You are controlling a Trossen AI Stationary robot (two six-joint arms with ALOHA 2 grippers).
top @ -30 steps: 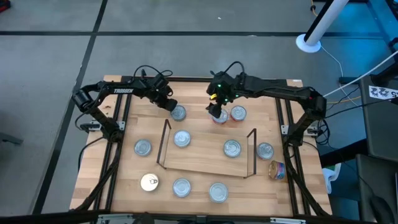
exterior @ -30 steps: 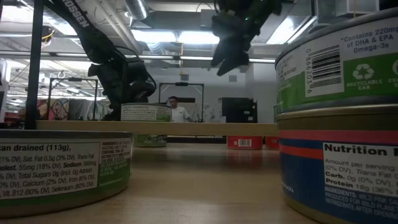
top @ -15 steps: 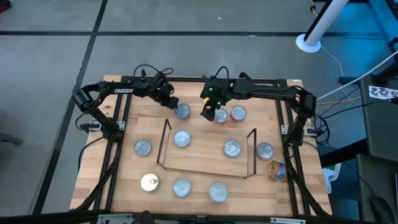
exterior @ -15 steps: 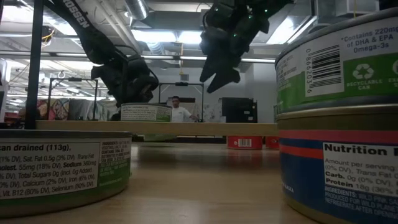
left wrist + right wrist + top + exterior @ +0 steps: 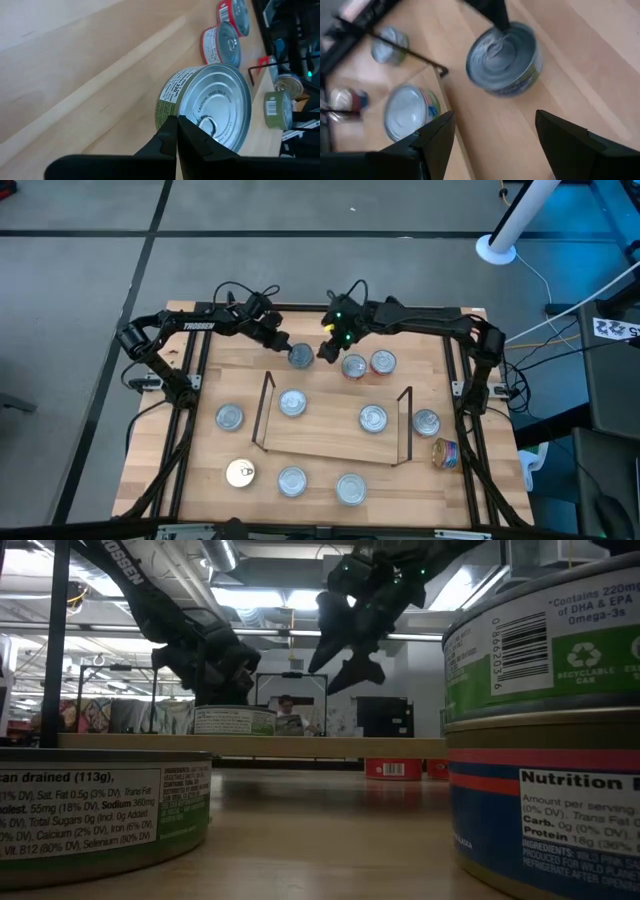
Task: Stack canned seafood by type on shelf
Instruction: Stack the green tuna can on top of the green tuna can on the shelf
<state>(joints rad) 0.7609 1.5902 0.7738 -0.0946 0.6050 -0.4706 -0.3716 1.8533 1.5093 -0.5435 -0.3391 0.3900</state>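
A green-labelled, silver-topped tin (image 5: 301, 356) of the canned seafood hangs in the air behind the shelf (image 5: 335, 442). My left gripper (image 5: 288, 350) is shut, with its tips at this tin (image 5: 210, 107). My right gripper (image 5: 324, 354) hangs open just right of the tin (image 5: 504, 57) and above it, holding nothing. Two red-labelled tins (image 5: 353, 366) (image 5: 383, 362) stand farther right. Two silver-topped tins (image 5: 292, 402) (image 5: 373, 418) sit on the shelf board. My left gripper holds the tin up with its shut fingertips (image 5: 176, 125) at the silver lid (image 5: 192, 112), close to the rim and beside the pull tab. The fingers slant down from the table's far left. The tin hangs tilted, clear of the tabletop.
Several more tins stand on the tabletop around the shelf, among them a gold-topped one (image 5: 240, 472) at the near left and one lying on its side (image 5: 445, 452) at the right. Black wire uprights (image 5: 264, 412) (image 5: 407, 424) rise at the shelf's short ends.
My right gripper has come down and gone toward the table's left, from over a red-labelled tin to beside the green-labelled one, rolling as it went; it stays open. My left gripper has turned at the wrist, and the green-labelled tin has been lifted and carried a little toward the right.
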